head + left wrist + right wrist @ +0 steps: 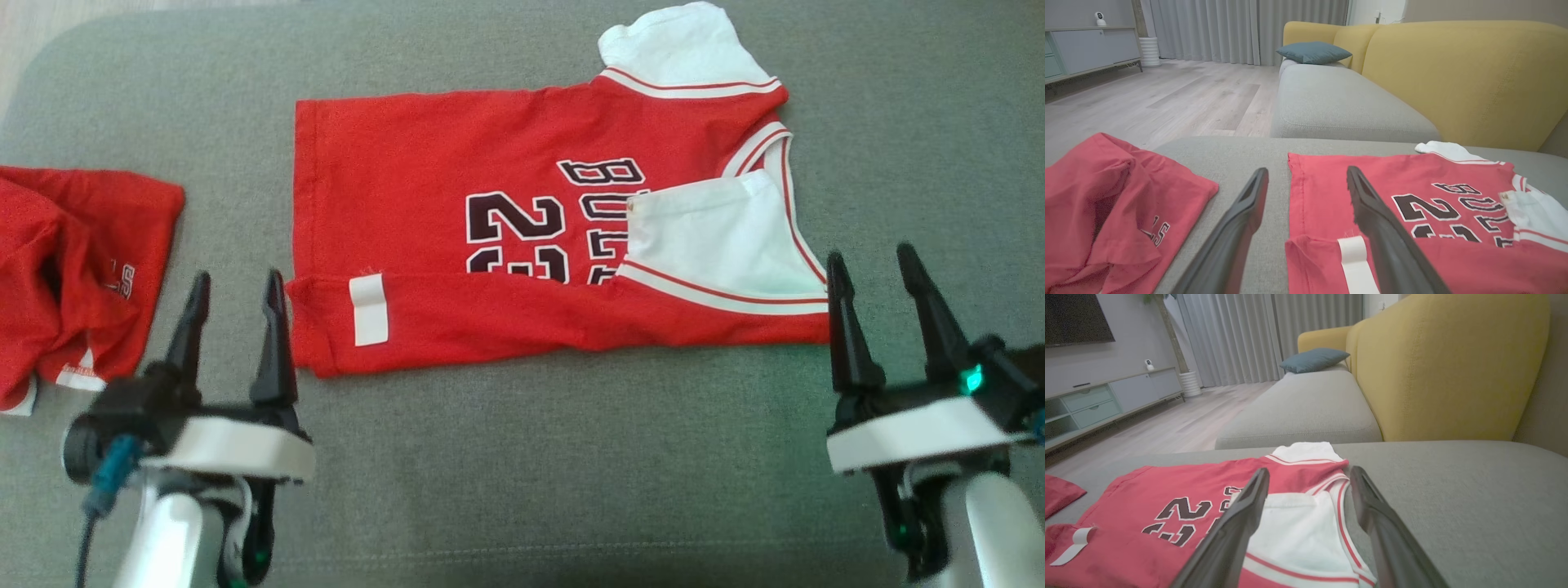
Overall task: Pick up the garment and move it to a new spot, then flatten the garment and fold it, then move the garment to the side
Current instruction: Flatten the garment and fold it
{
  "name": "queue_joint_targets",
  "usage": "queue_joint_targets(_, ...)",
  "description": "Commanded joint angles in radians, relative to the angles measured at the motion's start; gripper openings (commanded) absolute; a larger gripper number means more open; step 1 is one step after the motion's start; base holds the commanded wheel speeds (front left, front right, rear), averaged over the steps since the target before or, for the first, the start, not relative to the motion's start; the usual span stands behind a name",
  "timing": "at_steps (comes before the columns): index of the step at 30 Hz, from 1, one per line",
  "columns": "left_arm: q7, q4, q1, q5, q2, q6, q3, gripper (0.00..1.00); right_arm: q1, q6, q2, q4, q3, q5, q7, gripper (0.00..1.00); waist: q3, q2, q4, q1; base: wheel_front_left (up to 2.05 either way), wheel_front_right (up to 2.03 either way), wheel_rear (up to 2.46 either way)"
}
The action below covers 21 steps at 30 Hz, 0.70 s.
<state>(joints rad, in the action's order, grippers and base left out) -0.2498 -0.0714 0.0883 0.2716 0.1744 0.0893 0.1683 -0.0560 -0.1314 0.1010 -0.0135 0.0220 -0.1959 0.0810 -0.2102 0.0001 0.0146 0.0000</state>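
I see the jersey (490, 245) flat on the grey cushion (571, 457), its near edge folded over the "23" and the letters "BUL". The left end effector (237, 282) and right end effector (872, 257) stand apart and empty at its two ends. A crumpled red garment (73, 261), lettered "LS", lies just left.

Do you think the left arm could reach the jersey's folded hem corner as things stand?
Probably yes: the open left gripper sits right beside that corner of the jersey, with only bare grey cushion between, and the other red garment lies off to its left.
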Motion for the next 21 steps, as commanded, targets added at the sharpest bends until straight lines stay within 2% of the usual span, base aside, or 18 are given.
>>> queue_joint_targets(1, -0.012, 0.037, 0.011, -0.015, 0.015, 0.008, -0.031, 1.0, 0.004, 0.001, -0.007, -0.051, 0.016, 0.006, -0.009, 1.0, 0.006, -0.0001, -0.004, 0.0, 0.0, 0.0, 0.0)
queue_joint_targets(13, -0.012, 0.034, -0.026, -0.025, 0.003, -0.006, -0.038, 1.0, 0.061, 0.001, -0.034, -0.099, -0.001, 0.011, -0.05, 1.0, 0.017, -0.0001, -0.015, 0.0, 0.0, 0.0, 0.0)
queue_joint_targets(17, -0.005, -0.019, -0.002, -0.012, 0.004, -0.033, -0.03, 1.0, 0.065, 0.001, -0.037, -0.08, -0.012, 0.009, -0.083, 1.0, 0.011, -0.0001, -0.015, 0.0, 0.0, 0.0, 0.0)
queue_joint_targets(21, 0.073, -0.118, 0.034, 0.027, 0.001, -0.065, -0.016, 1.0, 0.044, 0.001, -0.029, -0.022, -0.029, 0.003, -0.173, 1.0, -0.009, -0.0001, -0.018, 0.0, 0.0, 0.0, 0.0)
